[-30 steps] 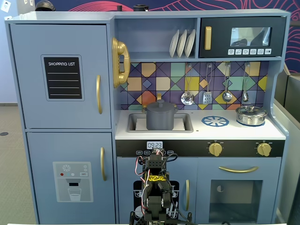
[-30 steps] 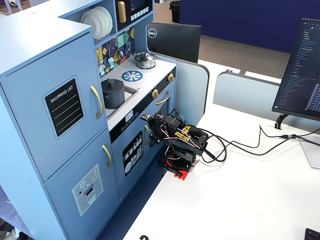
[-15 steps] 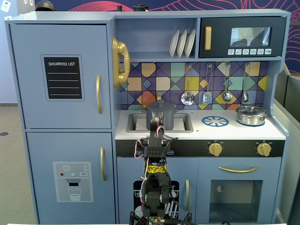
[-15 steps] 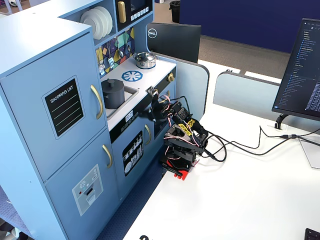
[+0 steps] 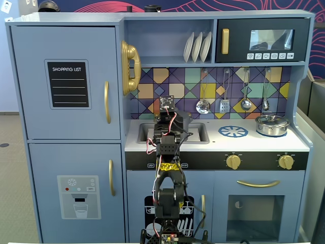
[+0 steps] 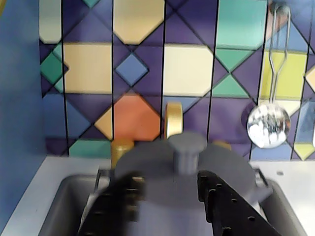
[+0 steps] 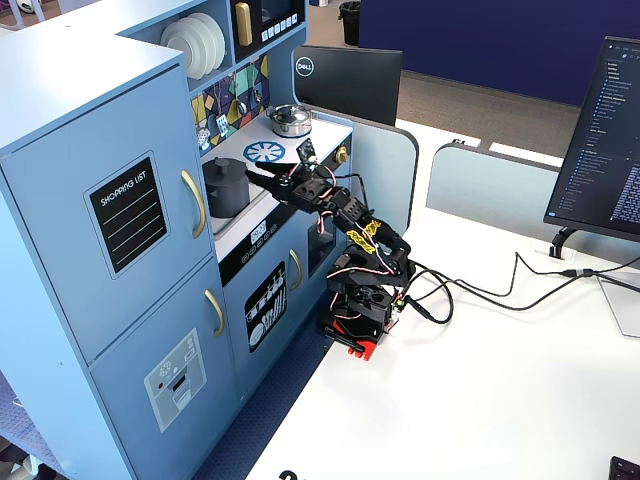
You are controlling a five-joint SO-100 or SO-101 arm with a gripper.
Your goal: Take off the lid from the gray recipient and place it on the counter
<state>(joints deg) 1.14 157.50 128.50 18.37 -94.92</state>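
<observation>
My end effector reaches over the front edge of the toy kitchen's desk, fingers spread wide on either side of the lid but not yet touching it. The lid sits squarely on the gray recipient, which stands in the recessed sink at the left of the worktop in a fixed view. In the wrist view the small knob rises between the two dark fingers, a little ahead of their tips, so I judge the approach is lined up on the knob because that is the only part narrow enough to pinch. A fixed view from the side shows the arm stretched nearly level from its base on the white table toward the pot. The blue burner print lies bare just right of the sink, a likely place to set the lid down; the shiny steel pot stands well apart at the far right. A ladle hangs on the tiled wall behind, clear of my path. The lift has not begun.
</observation>
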